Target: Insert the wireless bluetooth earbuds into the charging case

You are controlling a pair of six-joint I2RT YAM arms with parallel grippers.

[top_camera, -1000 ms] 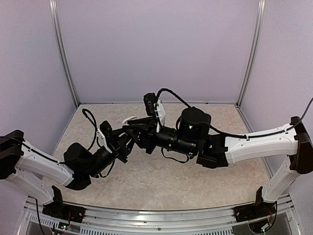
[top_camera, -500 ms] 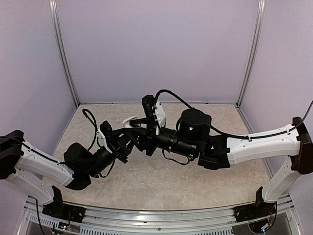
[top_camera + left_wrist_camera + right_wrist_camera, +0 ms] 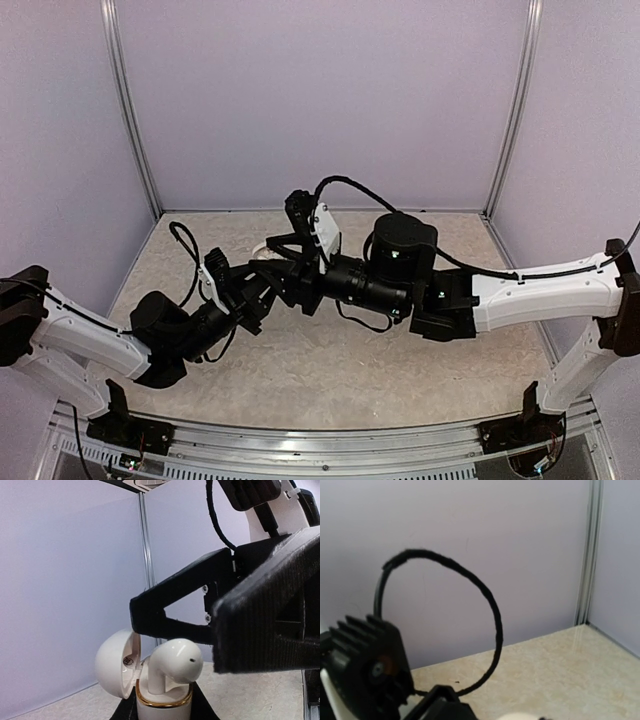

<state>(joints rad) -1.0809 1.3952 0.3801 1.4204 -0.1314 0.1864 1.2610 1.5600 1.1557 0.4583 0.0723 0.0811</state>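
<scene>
The charging case (image 3: pixel 165 700) is held above the worktop (image 3: pixel 260 700), its base pinched between the fingers of the left hand (image 3: pixel 161 714). The right hand (image 3: pixel 179 630) hovers just above the case. Its fingers look spread, and they do not grip anything that I can see.

The lid (image 3: pixel 114 662) is swung back from the case's gold rim, leaving the wells open from above. One white earbud (image 3: pixel 172 666) stands in the case with its stem down in a well and its rounded head well proud of the rim, so it looks placed but not fully seated. I cannot see whether the well beside it is filled.

To do this step well:
- The left hand should hold the case level.
- The right hand should lift straight up from the case without brushing the earbud's head.
- One fingertip should then press the head gently down towards the rim until it sits flush.
- A sideways push risks tipping the earbud out.
</scene>
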